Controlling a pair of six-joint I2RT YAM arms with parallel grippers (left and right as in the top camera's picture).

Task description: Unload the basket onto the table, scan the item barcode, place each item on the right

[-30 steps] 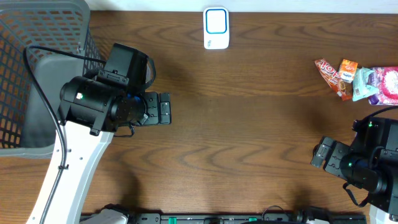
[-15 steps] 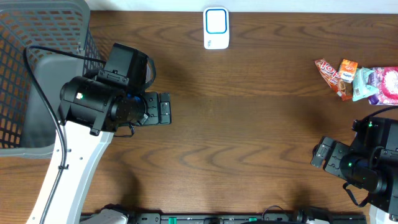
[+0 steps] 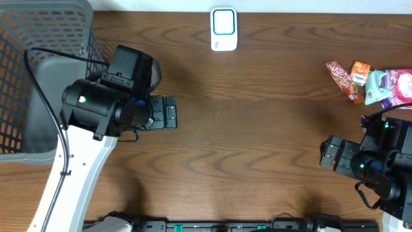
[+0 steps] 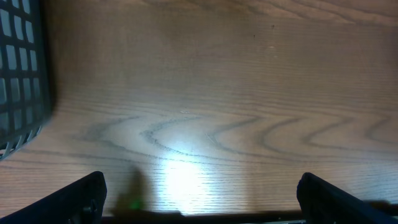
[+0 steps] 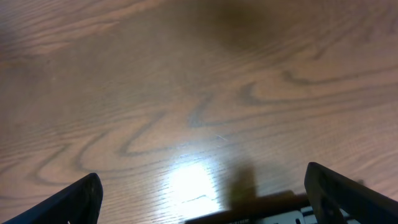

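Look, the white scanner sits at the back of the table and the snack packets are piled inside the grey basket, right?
Not quite. The white scanner does sit at the back of the table, but the snack packets lie on the wood at the right edge, not inside the grey basket, which stands far off at the left. The overhead view shows it.

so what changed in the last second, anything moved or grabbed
The right tool edged a little inward, toward the left tool side, and slightly forward, away from its base. Nothing was taken hold of or let go, and both tools are open and empty. The left tool, the snack packets, the white scanner and the basket stayed as they were.
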